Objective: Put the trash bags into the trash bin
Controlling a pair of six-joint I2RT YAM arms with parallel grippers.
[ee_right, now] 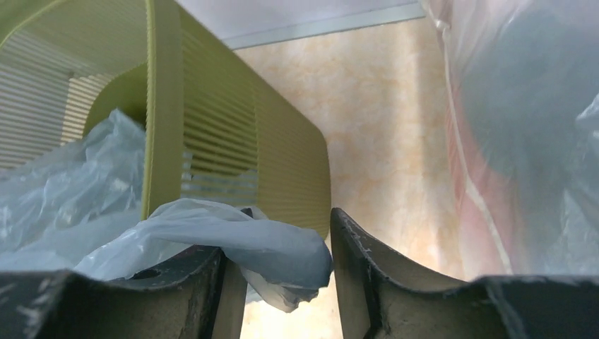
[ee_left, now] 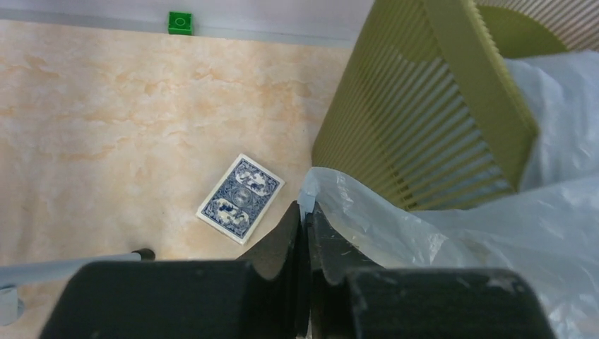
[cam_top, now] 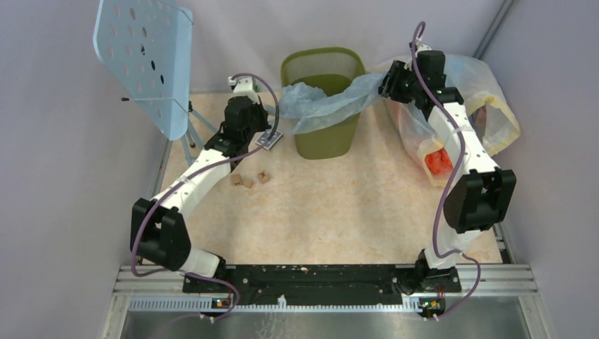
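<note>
Worktop (cam_top: 332,205) seen from above and from both wrists. A pale blue perforated panel (cam_top: 145,56) on a thin stand stood at the far left, behind the left arm. A blue-backed playing card (ee_left: 240,199) lay face down just left of the trash bin (cam_top: 321,138). Three small brown blocks (cam_top: 247,180) lay nearer the arm bases, and a green brick (ee_left: 180,22) sat at the back edge. On the right a large clear sack (cam_top: 487,92) leaned just beside the bin, close behind the right arm's wrist, with orange items (cam_top: 438,162) showing near its lower end.

The bin stood upright at the back centre. The trash bag (cam_top: 332,99) stretched across its front rim, one part sagging into the mouth and the rest hanging outside on both sides.

The left gripper (ee_left: 307,212), just left of the bin, had its jaws all but together on the bag's corner. The right gripper (ee_right: 282,233), at the bin's right rim, had its jaws standing apart; a fold of the bag lay draped over one finger and reached across the gap to the other.
</note>
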